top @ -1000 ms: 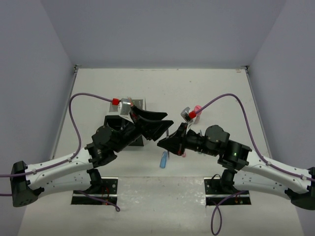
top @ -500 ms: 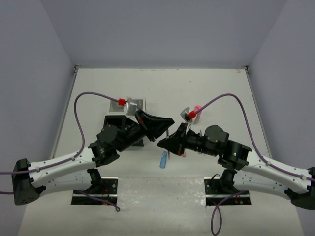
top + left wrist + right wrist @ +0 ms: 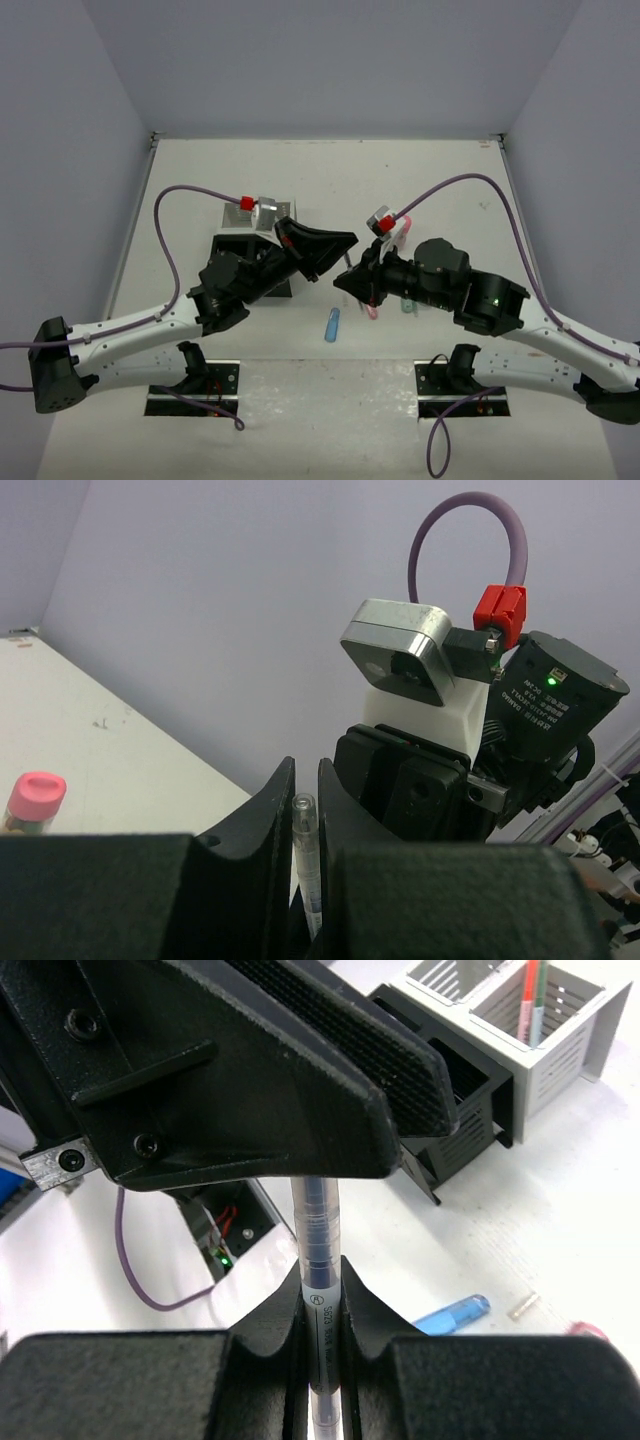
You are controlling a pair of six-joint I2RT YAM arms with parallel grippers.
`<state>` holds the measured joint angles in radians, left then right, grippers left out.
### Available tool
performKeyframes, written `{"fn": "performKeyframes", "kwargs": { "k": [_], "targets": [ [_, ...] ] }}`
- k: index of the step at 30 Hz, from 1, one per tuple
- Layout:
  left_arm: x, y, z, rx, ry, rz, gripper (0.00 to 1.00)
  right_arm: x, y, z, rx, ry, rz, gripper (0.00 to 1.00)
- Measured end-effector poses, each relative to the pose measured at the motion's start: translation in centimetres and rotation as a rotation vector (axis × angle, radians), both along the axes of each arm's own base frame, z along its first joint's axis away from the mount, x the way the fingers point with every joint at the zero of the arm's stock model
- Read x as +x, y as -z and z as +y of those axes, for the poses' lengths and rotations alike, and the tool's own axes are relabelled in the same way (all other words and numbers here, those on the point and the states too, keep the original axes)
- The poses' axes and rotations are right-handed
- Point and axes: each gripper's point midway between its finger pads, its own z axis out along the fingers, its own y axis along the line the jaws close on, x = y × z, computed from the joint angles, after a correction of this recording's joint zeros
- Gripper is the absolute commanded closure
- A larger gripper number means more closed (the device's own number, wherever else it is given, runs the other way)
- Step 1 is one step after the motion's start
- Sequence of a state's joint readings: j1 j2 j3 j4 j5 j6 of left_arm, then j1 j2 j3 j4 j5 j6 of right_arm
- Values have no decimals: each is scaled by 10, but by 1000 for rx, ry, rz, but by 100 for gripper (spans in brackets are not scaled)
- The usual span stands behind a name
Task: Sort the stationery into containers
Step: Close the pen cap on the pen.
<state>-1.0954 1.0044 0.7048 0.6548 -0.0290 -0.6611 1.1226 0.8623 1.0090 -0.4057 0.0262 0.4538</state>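
Left pincer [image 3: 305,780] nearly closed, I read it nipping the clear pen [image 3: 320,1260] | right pincer [image 3: 320,1305] clamped narrow on the same pen | both arms stretched inward from the near corners, tips meeting mid-table | blue capsule [image 3: 332,325] lying just nearer | organiser [image 3: 283,212] at far left, behind left arm

From the pen [image 3: 320,1255] at centre, I have the organiser [image 3: 565,1055] at ten o'clock, the bottle [image 3: 35,796] at two, the capsule [image 3: 332,325] on the surface [image 3: 400,170] at six.
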Motion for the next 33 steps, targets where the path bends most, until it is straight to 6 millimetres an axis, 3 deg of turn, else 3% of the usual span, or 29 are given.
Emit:
{"fn": "performKeyframes", "kwargs": {
  "k": [6, 20, 26, 30, 33],
  "targets": [
    [3, -7, 1, -33, -17, -12, 100, 6, -8, -5, -52, -21, -17, 100],
    [-1, 3, -17, -58, -73, 30, 100, 5, -3, -22, -121, -57, 26, 100],
    [1, -1, -15, -84, -92, 33, 100, 9, -12, -19, -117, -66, 18, 100],
    [1, 4, -12, -55, -119, 57, 100, 6, -4, -17, -90, -90, 13, 99],
    [1, 16, -11, 25, -153, 72, 100, 4, 8, -15, -65, -109, 8, 61]
  ]
}}
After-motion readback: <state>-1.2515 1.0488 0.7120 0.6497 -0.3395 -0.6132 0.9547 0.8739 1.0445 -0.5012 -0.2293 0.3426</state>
